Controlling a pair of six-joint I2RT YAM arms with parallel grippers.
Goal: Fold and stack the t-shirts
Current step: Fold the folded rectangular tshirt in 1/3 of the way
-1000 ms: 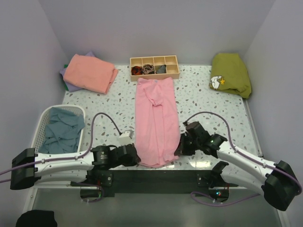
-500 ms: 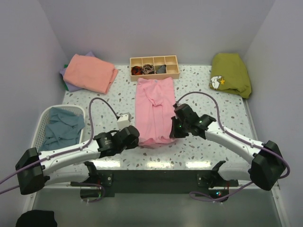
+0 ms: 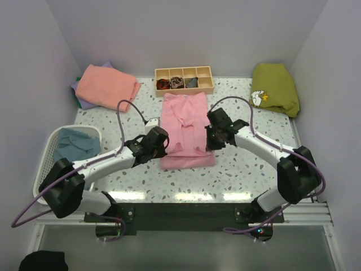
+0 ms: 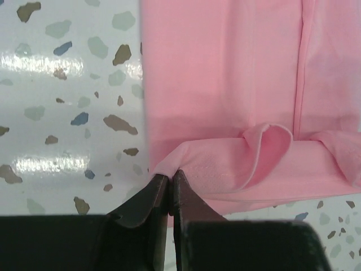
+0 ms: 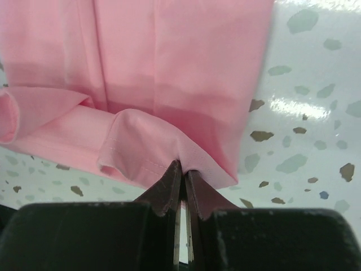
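left tool and right tool, two in all, pinch the one pink t-shirt.

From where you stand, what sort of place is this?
Likely a robot laundry-folding test booth: plain walls enclose a speckled table, two arms grip a pink t-shirt, and a basket holds more clothes.

No words, numbers or brand names are showing legibly in any view. The only printed mark is sitting on the olive-green garment at 1 o'clock: a small white figure with a yellow star, carrying no readable letters.
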